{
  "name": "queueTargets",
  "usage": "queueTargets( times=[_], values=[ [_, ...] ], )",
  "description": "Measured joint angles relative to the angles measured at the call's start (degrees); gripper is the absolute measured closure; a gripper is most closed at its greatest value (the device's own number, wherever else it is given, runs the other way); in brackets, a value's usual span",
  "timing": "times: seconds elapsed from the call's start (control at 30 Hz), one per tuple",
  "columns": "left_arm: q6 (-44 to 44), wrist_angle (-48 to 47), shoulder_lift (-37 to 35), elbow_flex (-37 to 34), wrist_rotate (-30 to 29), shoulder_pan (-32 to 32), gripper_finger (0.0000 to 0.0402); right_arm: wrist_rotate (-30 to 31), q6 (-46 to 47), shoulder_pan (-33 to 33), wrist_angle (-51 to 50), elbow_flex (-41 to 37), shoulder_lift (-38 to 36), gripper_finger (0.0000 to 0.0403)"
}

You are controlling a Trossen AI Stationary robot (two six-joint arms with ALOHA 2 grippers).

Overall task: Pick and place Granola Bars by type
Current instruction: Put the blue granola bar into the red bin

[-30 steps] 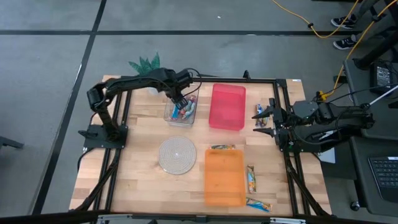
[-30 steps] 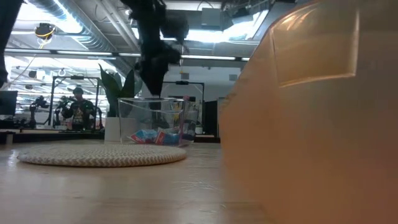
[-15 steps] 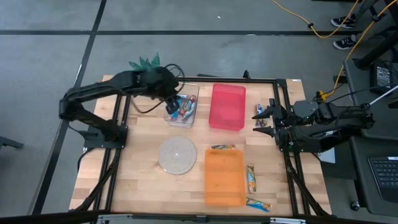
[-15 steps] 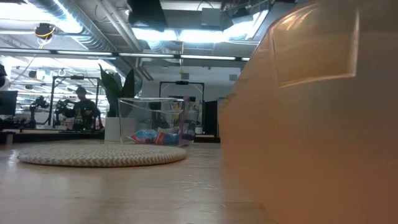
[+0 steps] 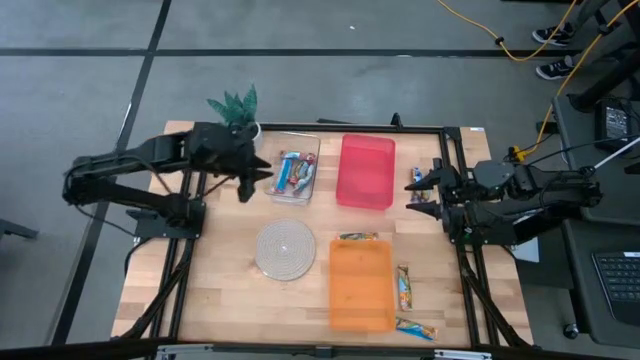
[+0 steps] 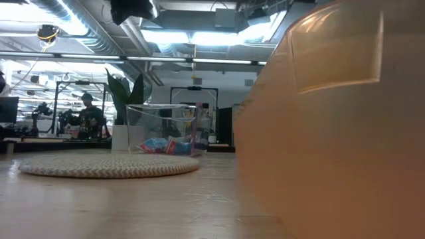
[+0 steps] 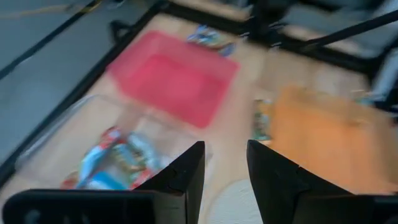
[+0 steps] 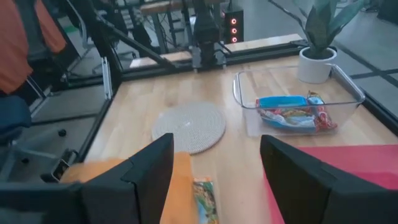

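High view is showing several Granola Bars (image 5: 294, 173) lying in the clear bin (image 5: 293, 160), one beside the red bin (image 5: 366, 171), and three around the orange bin (image 5: 359, 285) on the desk (image 5: 225, 290). Judging ahead, a bar could be landing with the wrong type if look-alike wrappers are being confused, or slipping from a shallow pinch. The left gripper (image 5: 246, 182) is hanging just beside the clear bin, jaws parted and gripping nothing. The right gripper (image 5: 418, 190) is waiting near the red bin, jaws spread wide and carrying nothing.
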Motion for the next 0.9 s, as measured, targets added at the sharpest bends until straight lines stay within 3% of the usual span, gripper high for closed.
queueTargets(
  times=[0.17, 0.33, 0.57, 0.7, 0.9],
  values=[
    [1.86, 8.31, -9.50, -10.06, 8.57, 2.14, 0.0290, 4.45, 1.13, 0.02, 1.52, 0.00, 1.01, 0.0162],
    [1.33, 10.10, -19.73, -18.21, 9.17, 6.92, 0.0292, 11.54, 1.02, 0.02, 2.80, 0.00, 3.52, 0.0162],
    [-4.17, 21.00, -32.79, -31.61, 11.82, 10.12, 0.0298, 12.29, 1.06, 0.00, 5.22, 0.00, 7.72, 0.0162],
    [-7.58, 32.40, -36.83, -40.75, 11.67, 10.12, 0.0303, 12.26, 1.14, 0.00, 5.24, 0.00, 9.74, 0.0162],
    [-12.35, 49.93, -37.28, -52.41, 11.33, 10.12, 0.0313, 11.02, 0.84, 0.00, 6.25, 0.00, 12.14, 0.0162]
  ],
)
